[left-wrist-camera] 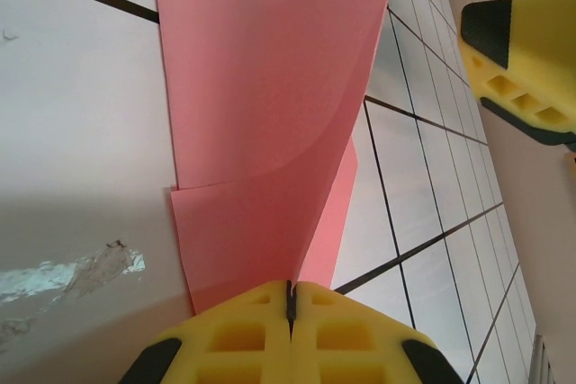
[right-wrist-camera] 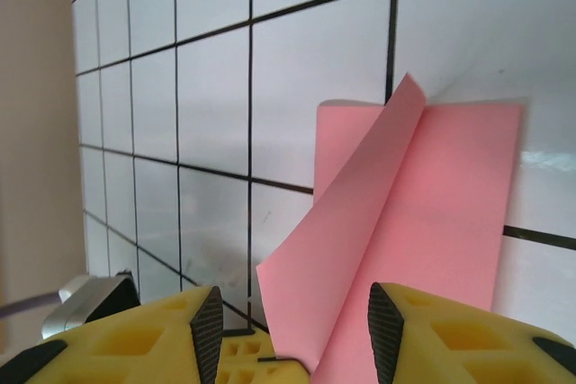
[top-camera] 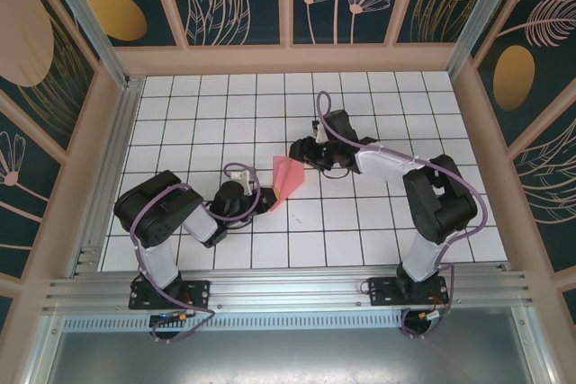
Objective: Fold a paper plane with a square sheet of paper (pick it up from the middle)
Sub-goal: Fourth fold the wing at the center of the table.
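Near the middle of the white, black-gridded tabletop (top-camera: pixel 360 222) lies the sheet of paper (top-camera: pixel 287 179), salmon-pink and creased into a narrower shape with one flap lifted off the surface. From above it sits between the two arms, with the left gripper (left-wrist-camera: pixel 290 299) at its near-left end and the right gripper (right-wrist-camera: pixel 295 321) at its far-right end.

The left gripper is clamped on the sheet. In its wrist view the two yellow fingers (left-wrist-camera: pixel 243 308) meet with no gap, and the paper's edge is pinched in the seam between them. From that pinch the paper fans out away from the camera, one layer flat on the tiles and another curving up over it.

The right gripper stands with its jaws apart. In its wrist view the raised flap comes down to a corner between the black pads (right-wrist-camera: pixel 207 330), and the flat part of the sheet stretches beyond it across a grid line. The flap seems to hang free of both pads, though the bottom edge of that view cuts off the spot, so contact cannot be ruled out.
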### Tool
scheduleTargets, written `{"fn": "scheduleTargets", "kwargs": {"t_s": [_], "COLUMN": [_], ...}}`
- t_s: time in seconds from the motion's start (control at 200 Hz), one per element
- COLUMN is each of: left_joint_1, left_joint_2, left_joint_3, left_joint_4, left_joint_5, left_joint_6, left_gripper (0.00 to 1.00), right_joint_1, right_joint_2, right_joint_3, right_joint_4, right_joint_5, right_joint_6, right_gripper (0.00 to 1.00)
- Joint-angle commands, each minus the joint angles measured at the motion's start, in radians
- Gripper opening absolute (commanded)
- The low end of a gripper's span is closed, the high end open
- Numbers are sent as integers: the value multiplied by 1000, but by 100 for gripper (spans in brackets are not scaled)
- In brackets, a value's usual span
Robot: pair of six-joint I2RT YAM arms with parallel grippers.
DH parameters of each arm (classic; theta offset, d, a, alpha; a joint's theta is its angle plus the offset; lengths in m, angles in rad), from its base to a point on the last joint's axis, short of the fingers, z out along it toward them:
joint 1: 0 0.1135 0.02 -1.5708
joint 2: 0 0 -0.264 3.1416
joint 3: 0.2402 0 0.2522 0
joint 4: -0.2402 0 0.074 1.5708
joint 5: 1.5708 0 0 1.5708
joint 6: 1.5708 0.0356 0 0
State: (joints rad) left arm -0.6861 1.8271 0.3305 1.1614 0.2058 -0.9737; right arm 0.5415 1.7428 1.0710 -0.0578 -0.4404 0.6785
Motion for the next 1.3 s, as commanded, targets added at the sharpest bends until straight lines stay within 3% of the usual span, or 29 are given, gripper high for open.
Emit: {"fn": "scheduleTargets", "kwargs": {"t_s": [0.0,0.225,0.565,0.931,1.091,1.296], "left_joint_1": [13,25,25,25,25,25], "left_joint_2": [27,64,42,41,38,5], "left_joint_3": [-24,-27,-1,12,13,25], "left_joint_4": [-12,27,-106,-132,-131,-142], "left_joint_5": [3,33,7,17,21,30], "left_joint_6": [-35,-157,-183,-181,-187,-184], "left_gripper": [0,0,0,0,0,9], "right_joint_1": [48,80,83,80,78,79], "right_joint_2": [23,112,196,241,254,289], "right_joint_3": [78,109,119,94,94,102], "right_joint_4": [-175,-115,-81,-5,-11,-56], "right_joint_5": [141,86,-26,-103,-78,-32], "right_joint_6": [43,-32,-104,-109,-108,-118], "right_gripper": [48,38,39,41,41,36]}}
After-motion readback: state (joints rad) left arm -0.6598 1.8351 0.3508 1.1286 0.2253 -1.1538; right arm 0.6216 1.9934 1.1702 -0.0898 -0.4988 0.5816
